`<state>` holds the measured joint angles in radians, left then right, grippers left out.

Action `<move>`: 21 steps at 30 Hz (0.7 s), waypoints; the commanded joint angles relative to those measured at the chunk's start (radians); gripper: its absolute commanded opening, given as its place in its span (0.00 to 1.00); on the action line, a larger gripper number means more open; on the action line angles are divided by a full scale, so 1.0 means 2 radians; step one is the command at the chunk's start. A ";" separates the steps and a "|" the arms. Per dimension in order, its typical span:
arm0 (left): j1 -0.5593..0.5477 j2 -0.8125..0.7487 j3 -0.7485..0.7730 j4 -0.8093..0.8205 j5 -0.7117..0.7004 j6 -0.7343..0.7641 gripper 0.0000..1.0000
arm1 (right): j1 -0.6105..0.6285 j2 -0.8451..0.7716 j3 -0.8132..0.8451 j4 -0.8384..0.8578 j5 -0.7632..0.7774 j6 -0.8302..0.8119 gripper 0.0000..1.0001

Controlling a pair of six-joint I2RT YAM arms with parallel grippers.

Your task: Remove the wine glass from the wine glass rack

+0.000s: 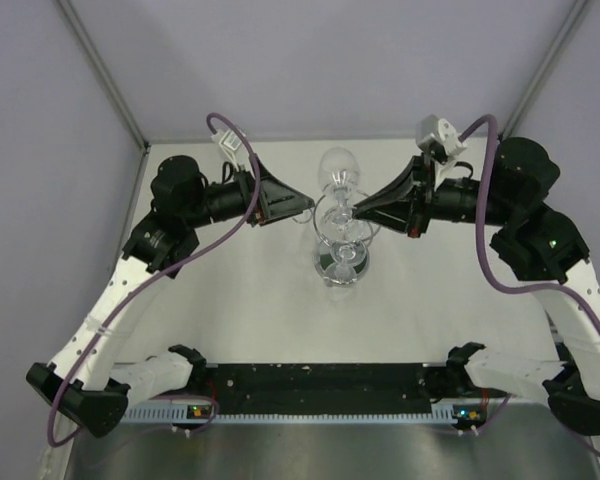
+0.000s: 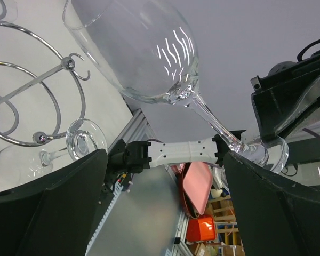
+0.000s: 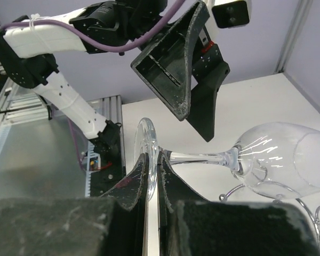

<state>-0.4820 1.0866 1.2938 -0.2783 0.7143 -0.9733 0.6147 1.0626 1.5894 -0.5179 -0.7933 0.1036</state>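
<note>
Wine glass [image 3: 277,160] lies on its side just above the wine glass rack [image 1: 340,270], its foot clamped between fingers of the right gripper [image 3: 151,170]; the left gripper [image 2: 162,154] hangs beside the rack, fingers spread apart.

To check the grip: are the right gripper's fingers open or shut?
Shut: the right gripper pinches the wine glass by its foot between both fingers.

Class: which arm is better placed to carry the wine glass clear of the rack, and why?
Right: the right gripper is shut on the foot of the wine glass; the left gripper is open, holding nothing.
</note>
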 commanded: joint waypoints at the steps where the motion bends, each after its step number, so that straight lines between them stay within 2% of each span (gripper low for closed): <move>1: 0.006 -0.010 -0.024 0.083 0.030 -0.060 0.96 | 0.025 -0.004 0.012 0.026 0.023 -0.085 0.00; 6: 0.006 -0.008 -0.043 0.125 0.046 -0.095 0.96 | 0.068 0.012 0.011 0.013 0.064 -0.125 0.00; 21: 0.006 0.004 -0.049 0.135 0.057 -0.108 0.93 | 0.154 0.050 0.021 0.004 0.150 -0.181 0.00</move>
<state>-0.4728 1.0931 1.2083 -0.0719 0.8005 -1.1767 0.8852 1.1622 1.5883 -0.5953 -0.5419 -0.1997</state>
